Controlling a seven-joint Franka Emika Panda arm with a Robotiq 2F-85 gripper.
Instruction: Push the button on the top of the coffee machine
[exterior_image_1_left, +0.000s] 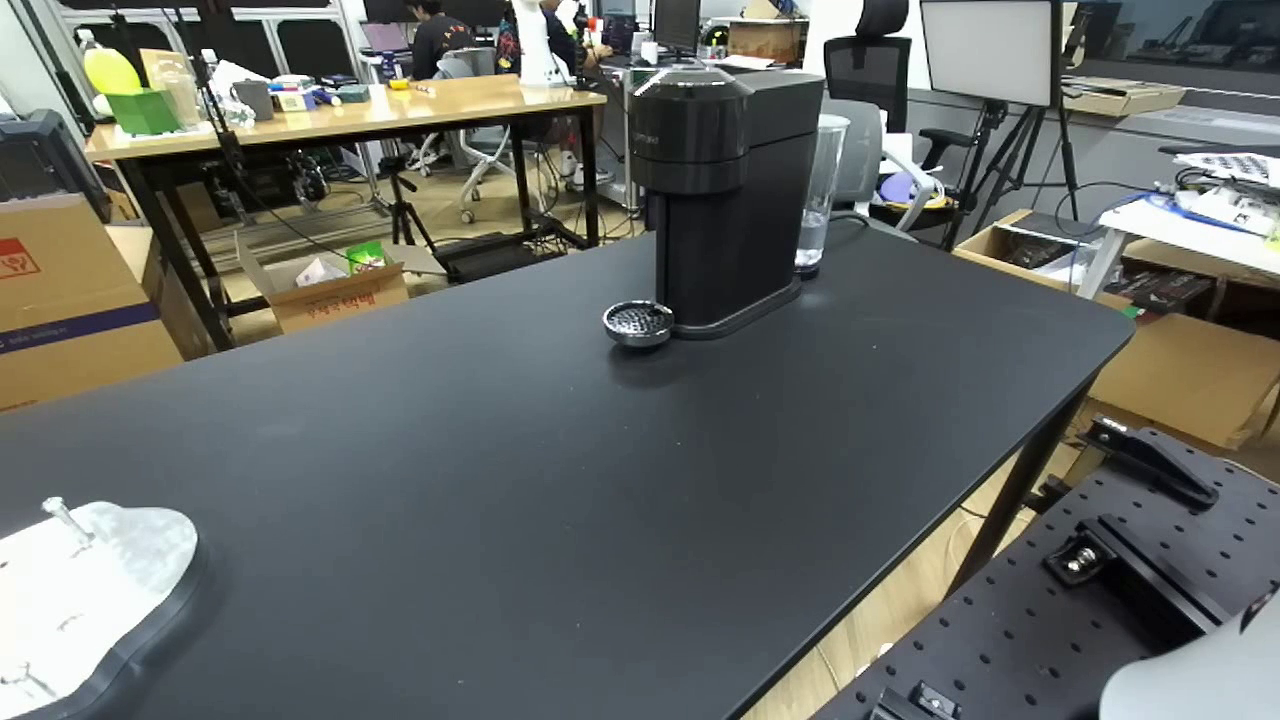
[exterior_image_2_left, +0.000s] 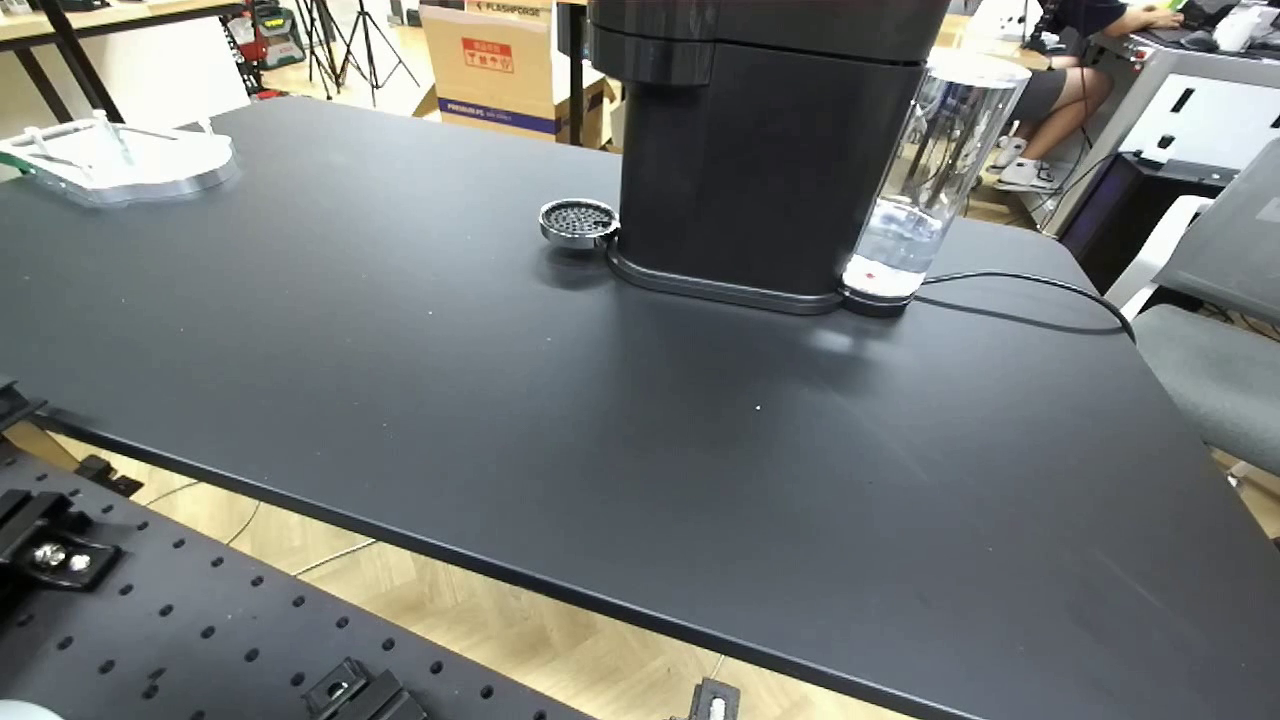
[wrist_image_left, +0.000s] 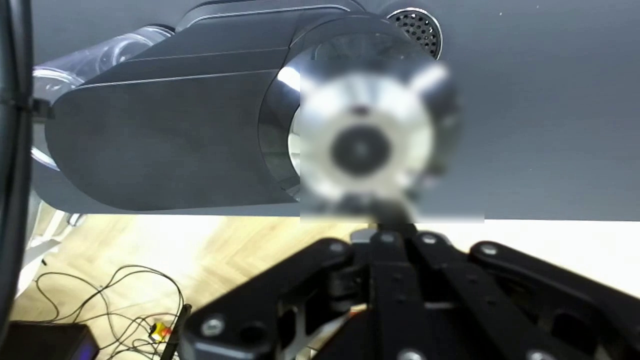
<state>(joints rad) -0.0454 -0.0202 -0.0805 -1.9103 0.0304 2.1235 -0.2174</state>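
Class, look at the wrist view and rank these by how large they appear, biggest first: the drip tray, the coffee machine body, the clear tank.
1. The coffee machine body
2. The clear tank
3. The drip tray
Only visible parts are compared; the body partly hides the others.

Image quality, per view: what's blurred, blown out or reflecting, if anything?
Wrist view: bright reflections on the round end of the coffee machine; floor washed out in places. Both exterior views: white plate looks near blown-out. In an exterior view: soft shadow under the drip tray, faint glare on the table.
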